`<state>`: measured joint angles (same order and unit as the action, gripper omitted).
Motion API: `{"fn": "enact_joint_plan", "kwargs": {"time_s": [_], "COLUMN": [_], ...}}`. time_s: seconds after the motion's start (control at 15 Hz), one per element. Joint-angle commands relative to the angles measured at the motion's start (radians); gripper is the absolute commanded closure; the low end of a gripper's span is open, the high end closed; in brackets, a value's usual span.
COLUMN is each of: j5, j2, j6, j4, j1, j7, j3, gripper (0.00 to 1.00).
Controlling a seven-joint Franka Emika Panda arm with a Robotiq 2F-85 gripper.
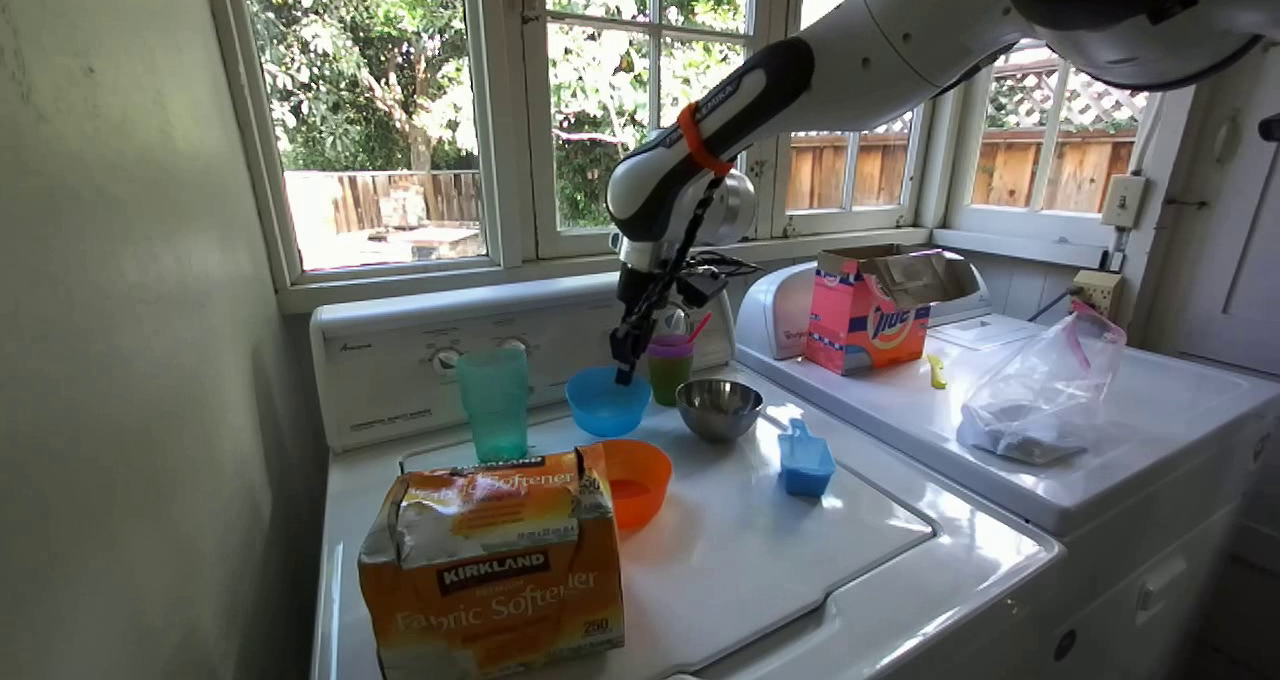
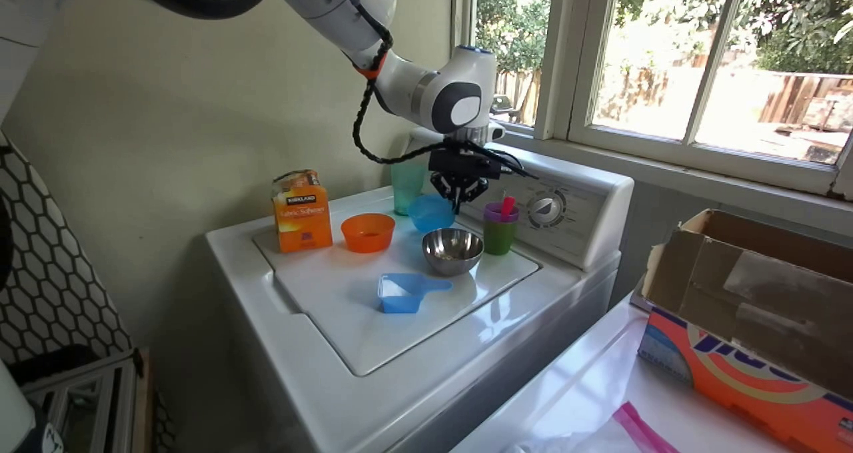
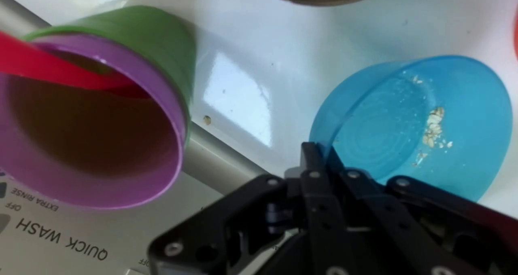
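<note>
The gripper is closed on the rim of the blue bowl, its two fingers almost together with only the thin wall of the bowl between them. The bowl is near the back edge of the washer, just in front of the control panel; whether its base touches the lid I cannot tell. A few pale flakes lie inside it. Close by, also at the back edge, stands the cup, purple inside green, with a red handle leaning in it. The metal bowl sits just in front of that cup. Over toward the wall, a tall teal cup stands in the back corner, and the softener box is near the front corner on the same side, with the orange bowl just beside it. The blue scoop lies nearer the edge by the dryer, handle toward the back. On the dryer, the Tide box stands near the back edge, and a clear bag lies between it and the front edge.
</note>
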<state>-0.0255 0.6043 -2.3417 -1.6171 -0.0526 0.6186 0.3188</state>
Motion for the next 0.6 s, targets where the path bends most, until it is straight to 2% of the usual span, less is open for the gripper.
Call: {"fn": "enact_joint_plan", "kwargs": {"time_s": [0.0, 0.27, 0.53], "j5": [0.052, 0.051, 0.037], "j2": [0.047, 0.07, 0.11], "j6": [0.092, 0.22, 0.298], "j4": [0.083, 0.149, 0.217], "j1": [0.016, 0.033, 0.062], "j7": [0.05, 0.059, 0.041], "j3": [-0.014, -0.027, -0.05], "gripper": [0.99, 0.99, 0.99]}}
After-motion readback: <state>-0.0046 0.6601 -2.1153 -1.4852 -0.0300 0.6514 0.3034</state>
